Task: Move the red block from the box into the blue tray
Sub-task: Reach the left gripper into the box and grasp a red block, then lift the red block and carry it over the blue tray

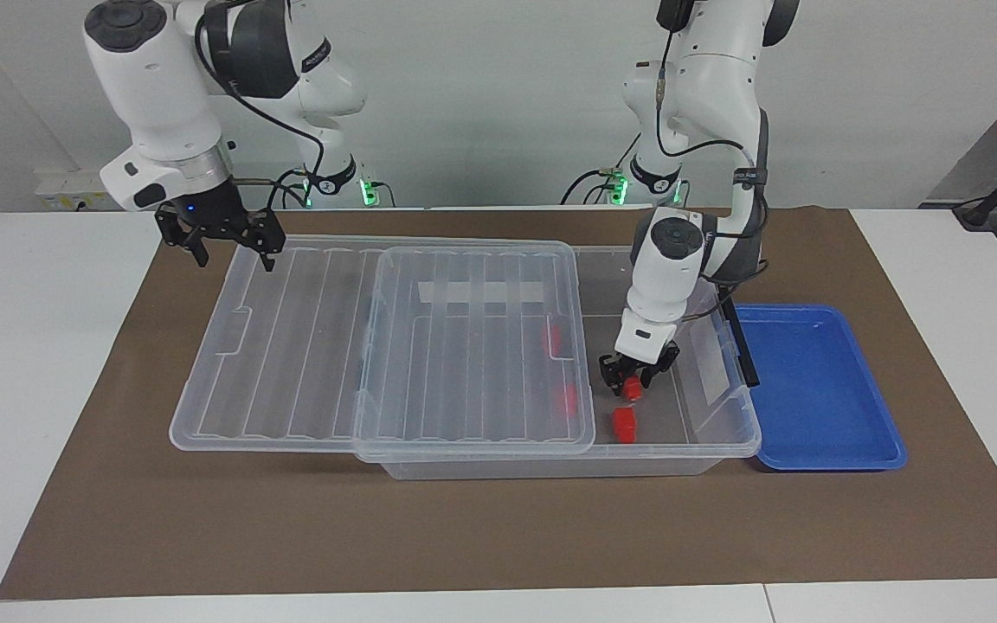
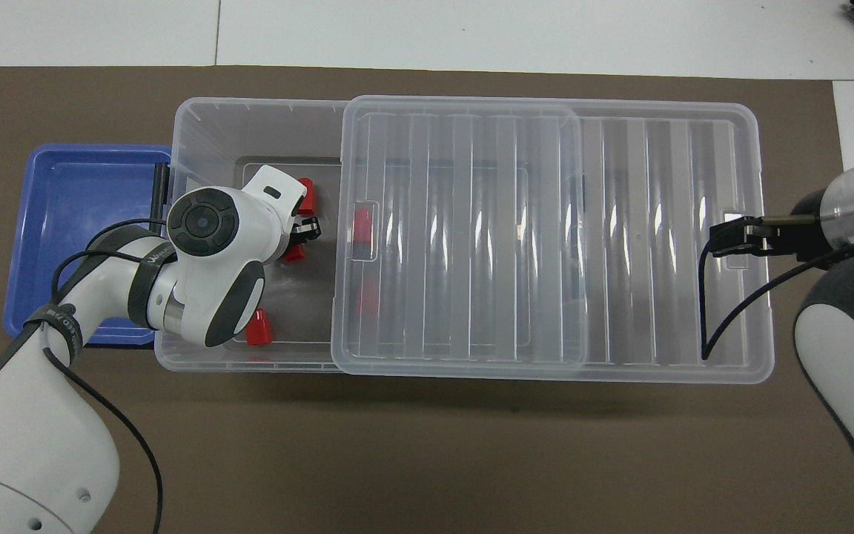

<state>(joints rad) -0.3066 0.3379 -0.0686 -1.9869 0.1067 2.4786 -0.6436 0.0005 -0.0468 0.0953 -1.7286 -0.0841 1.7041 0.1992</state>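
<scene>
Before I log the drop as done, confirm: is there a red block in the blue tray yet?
No. The blue tray holds nothing, and the red block sits in the box at the left gripper.
</scene>
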